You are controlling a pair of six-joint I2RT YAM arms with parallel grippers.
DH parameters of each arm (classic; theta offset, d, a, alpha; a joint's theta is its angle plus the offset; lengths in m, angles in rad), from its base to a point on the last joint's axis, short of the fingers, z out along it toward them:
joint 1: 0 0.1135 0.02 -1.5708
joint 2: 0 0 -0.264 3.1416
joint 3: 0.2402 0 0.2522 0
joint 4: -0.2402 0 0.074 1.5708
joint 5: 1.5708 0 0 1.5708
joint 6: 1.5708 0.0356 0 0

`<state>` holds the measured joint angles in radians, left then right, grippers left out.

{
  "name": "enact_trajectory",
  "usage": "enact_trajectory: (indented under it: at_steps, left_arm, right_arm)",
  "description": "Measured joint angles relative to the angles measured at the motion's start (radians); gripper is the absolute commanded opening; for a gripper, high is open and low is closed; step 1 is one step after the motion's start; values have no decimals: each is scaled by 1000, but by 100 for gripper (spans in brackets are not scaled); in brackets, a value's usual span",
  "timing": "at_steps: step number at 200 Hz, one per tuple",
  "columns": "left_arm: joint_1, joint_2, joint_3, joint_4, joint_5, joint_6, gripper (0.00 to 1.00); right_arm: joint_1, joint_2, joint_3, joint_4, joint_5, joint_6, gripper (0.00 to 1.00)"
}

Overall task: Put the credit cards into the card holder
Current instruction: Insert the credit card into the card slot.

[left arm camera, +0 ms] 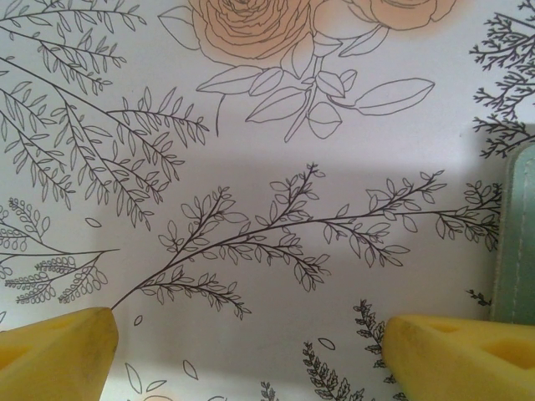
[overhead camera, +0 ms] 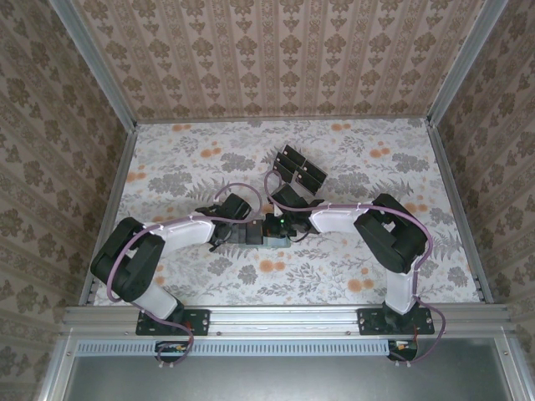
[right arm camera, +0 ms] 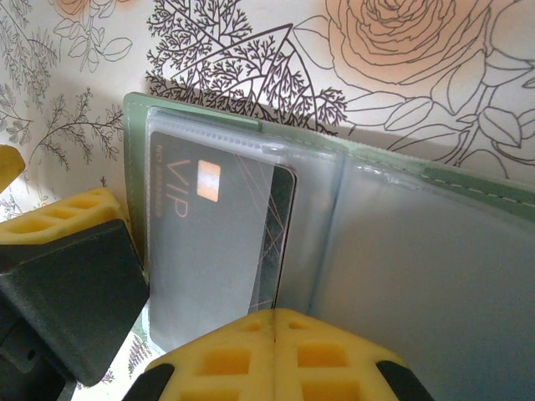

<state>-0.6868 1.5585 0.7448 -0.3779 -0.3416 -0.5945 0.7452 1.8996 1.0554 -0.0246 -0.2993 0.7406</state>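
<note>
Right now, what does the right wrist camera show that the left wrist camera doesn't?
Right wrist view: the card holder lying open, a black credit card marked VIP partly under a clear sleeve, and the shut right end effector.
Left wrist view: the open left end effector over the flowered table cover, with nothing between its fingers.
Both: that table cover and the card holder's green edge.

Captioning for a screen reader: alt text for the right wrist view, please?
An open sage-green card holder lies on a floral tablecloth, a black VIP card showing through its clear sleeve. The right gripper, shut, sits at the bottom edge.
</note>
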Motion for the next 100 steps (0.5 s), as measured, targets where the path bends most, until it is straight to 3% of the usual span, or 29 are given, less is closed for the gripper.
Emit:
enact_trajectory:
  at_steps: [100]
  left_arm:
    - [-2,-6,5,-19,-11,-4,100]
  right_arm:
    - [0,0,0,1,-2,0,0]
